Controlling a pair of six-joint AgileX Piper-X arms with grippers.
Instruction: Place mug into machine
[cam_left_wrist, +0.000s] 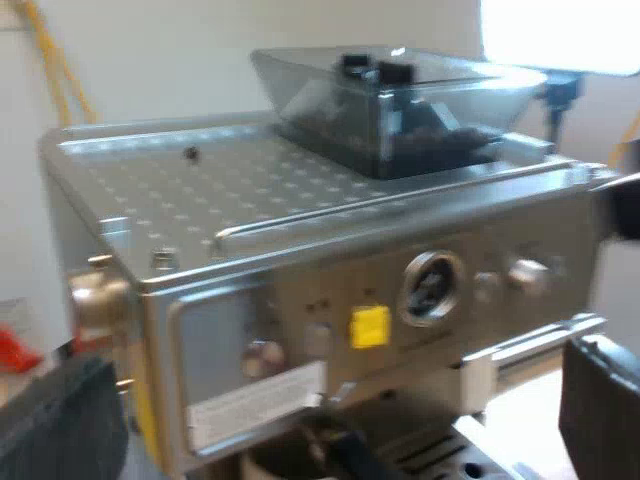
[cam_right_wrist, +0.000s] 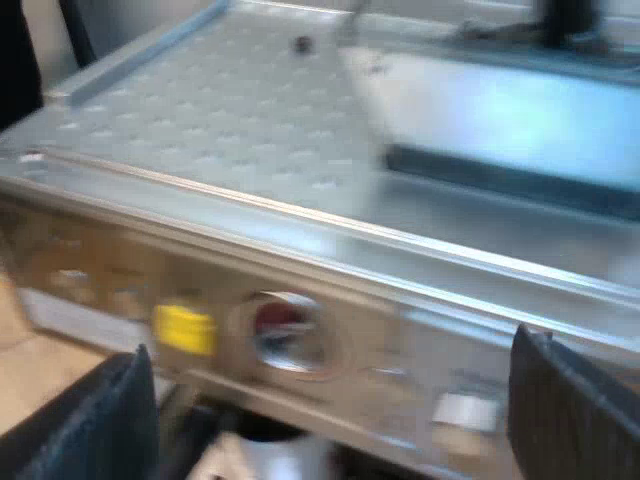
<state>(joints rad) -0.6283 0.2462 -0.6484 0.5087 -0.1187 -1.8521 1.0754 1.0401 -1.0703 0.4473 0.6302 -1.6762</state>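
Left wrist view: bean hopper (cam_left_wrist: 395, 100) holds dark beans (cam_left_wrist: 440, 138); left hand (cam_left_wrist: 330, 415), right hand (cam_right_wrist: 330, 420) both spread wide, empty.

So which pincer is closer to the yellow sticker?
Right. The right pincer hangs close before the yellow sticker; the left pincer faces it from farther off.

Left wrist view looks down at espresso machine (cam_left_wrist: 330, 290) front, right wrist view closer, its top shared
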